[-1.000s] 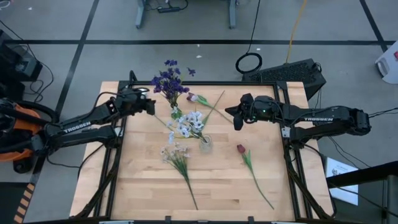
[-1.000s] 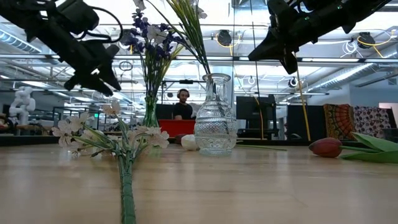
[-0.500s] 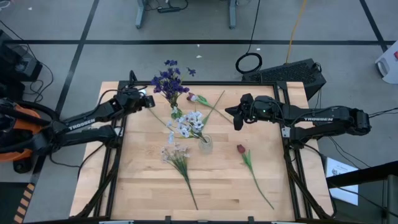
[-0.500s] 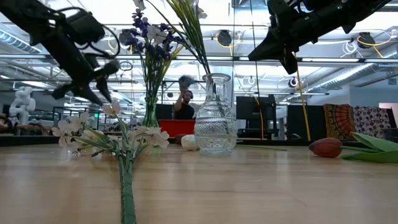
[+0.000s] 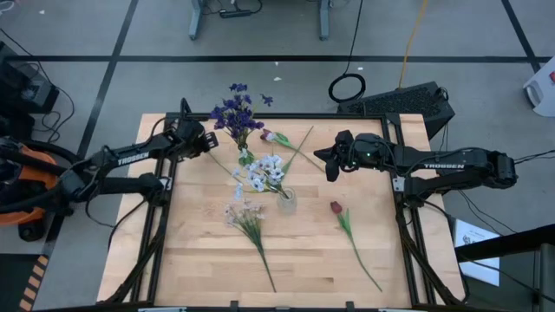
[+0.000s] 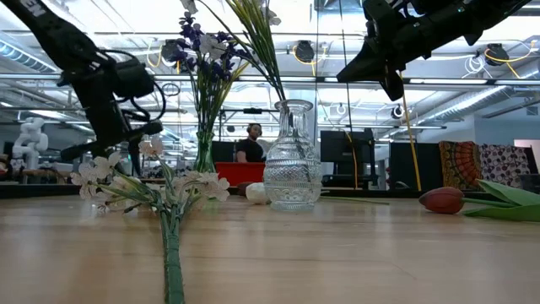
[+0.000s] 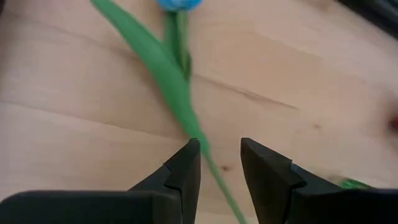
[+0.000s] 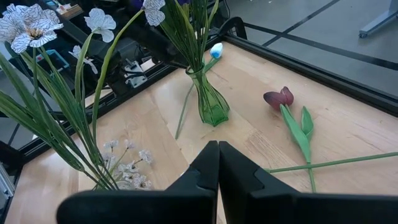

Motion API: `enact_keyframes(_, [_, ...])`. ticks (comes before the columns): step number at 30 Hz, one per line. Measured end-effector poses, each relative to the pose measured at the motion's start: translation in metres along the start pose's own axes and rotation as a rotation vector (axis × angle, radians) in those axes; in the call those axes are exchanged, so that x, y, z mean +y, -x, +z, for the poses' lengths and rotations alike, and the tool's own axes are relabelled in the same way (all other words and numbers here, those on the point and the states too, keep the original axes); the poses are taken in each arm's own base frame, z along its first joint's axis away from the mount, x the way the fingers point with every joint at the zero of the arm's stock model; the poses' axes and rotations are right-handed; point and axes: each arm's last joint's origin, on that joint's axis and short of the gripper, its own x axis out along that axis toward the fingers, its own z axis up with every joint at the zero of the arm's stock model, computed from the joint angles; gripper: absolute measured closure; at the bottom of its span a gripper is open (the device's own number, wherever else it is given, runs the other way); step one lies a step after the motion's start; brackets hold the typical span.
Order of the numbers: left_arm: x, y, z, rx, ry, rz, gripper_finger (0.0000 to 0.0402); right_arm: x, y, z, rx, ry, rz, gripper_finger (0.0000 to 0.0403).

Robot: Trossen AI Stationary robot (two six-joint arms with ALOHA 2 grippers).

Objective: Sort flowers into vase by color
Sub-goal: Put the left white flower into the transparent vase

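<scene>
Item: flower with a pale blue-white bud (image 7: pixel 180 3) on a thin green stem (image 7: pixel 163 68), lying flat on the bench (image 5: pixel 303 251) at its far left, just beside the green glass vase (image 8: pixel 211 106). The left pincer (image 7: pixel 219 163) stood over the lower stem, jaws parted to either side of it and not yet gripping.

Handling note, as a judgement: the stem was slim and lay flush on the wood, so the fingertips needed to go right down to the surface and close squarely across it, clear of the broad leaf, which would fold or slip.

Other stock: purple clusters (image 5: pixel 232 111) upright in the green vase; white blooms (image 5: pixel 264 172) standing in the clear cut-glass vase (image 6: pixel 292 160) at mid-bench; a pale small-blossom spray (image 5: pixel 246 217) loose on the near side; a dark red tulip (image 5: pixel 336 208) loose to the right; a second dark bud (image 8: pixel 278 98) lying at the far side.

Materials: stems smooth plastic, leaves flat and strap-like, petals fabric-like; bench of pale planked wood in a black frame.

Right pincer (image 8: pixel 218 163): closed on nothing, held aloft at the right, far side.
</scene>
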Motion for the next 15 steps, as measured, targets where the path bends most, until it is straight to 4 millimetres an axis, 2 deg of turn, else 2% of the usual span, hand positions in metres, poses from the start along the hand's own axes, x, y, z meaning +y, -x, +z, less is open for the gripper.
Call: enact_keyframes(15, [0.005,-0.037,0.01,0.057,0.01,0.055,0.0282,0.0,0.0,0.0,0.001,0.012,0.0,0.0403])
